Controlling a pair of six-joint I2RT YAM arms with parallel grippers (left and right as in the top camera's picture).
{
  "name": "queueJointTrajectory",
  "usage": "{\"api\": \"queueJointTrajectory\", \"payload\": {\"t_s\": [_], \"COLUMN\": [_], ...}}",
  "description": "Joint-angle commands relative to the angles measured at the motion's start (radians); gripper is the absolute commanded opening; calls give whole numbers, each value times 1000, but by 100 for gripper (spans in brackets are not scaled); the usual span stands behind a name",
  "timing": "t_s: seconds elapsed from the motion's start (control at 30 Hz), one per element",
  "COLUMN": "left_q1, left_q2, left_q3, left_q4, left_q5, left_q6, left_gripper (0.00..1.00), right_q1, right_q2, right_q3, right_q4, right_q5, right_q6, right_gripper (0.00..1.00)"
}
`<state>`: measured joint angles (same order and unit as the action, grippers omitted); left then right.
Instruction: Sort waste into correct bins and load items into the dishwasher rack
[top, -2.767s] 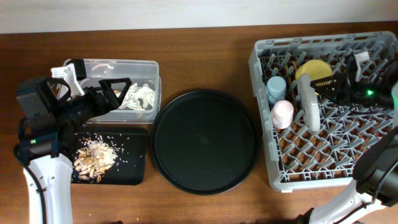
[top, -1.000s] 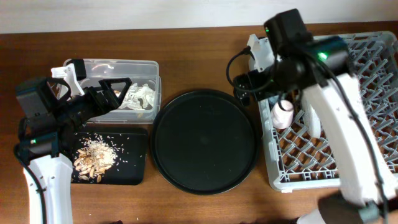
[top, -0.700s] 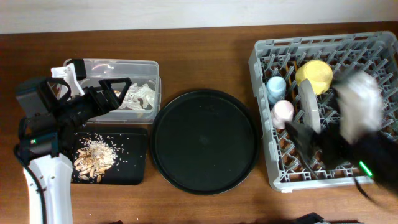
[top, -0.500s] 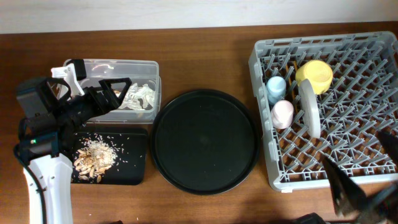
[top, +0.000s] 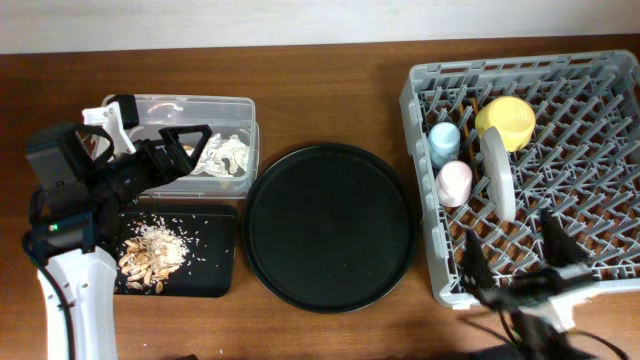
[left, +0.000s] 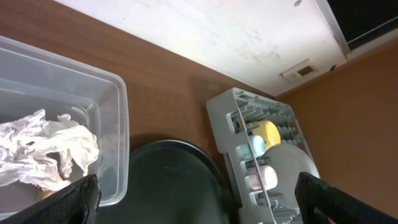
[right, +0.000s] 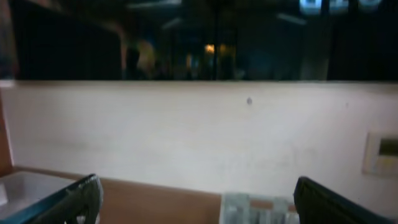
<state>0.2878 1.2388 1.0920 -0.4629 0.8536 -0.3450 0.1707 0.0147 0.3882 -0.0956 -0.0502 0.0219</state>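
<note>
Dishwasher rack (top: 416, 110) at table's right holds blue cup (top: 444, 141), pink cup (top: 455, 183), yellow bowl (top: 505, 120), plate (top: 498, 172) upright on edge. Right gripper (top: 512, 250) high at rack's near edge, level, facing far wall; fingers (right: 79, 198) spread wide, empty. Left gripper (top: 190, 150) hovers over clear box (top: 180, 100) beside napkin (top: 222, 155), fingers (left: 78, 200) parted, empty. Food scraps (top: 150, 250) on flat black tray (top: 215, 262).

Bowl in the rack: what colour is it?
Yellow; the bowl shows best in the overhead view.
</note>
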Motion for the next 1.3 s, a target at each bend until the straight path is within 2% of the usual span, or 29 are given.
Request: {"api": "queueJointTrajectory", "payload": {"t_s": [0.0, 0.2, 0.3, 0.47, 0.53, 1.27], "left_q1": [4, 4, 4, 4, 4, 4], "left_q2": [-10, -10, -10, -10, -10, -10], "left_q3": [16, 16, 16, 16, 16, 16], "left_q4": [1, 1, 1, 1, 1, 1], "left_q5": [10, 10, 10, 10, 10, 10], "left_q6": [-6, -6, -6, -6, -6, -6], "left_gripper": [99, 99, 99, 99, 99, 99], "right_q1": [-34, -61, -62, -62, -62, -61], "right_q2": [-11, -11, -11, -11, -11, -10], "right_q3": [-168, -378, -383, -383, -383, -383], "right_q4": [116, 259, 205, 12, 20, 20], "right_q5": [-10, -9, 3, 4, 2, 2], "right_q6": [92, 92, 87, -1, -61, -63], "right_gripper": [99, 99, 99, 99, 99, 99]}}
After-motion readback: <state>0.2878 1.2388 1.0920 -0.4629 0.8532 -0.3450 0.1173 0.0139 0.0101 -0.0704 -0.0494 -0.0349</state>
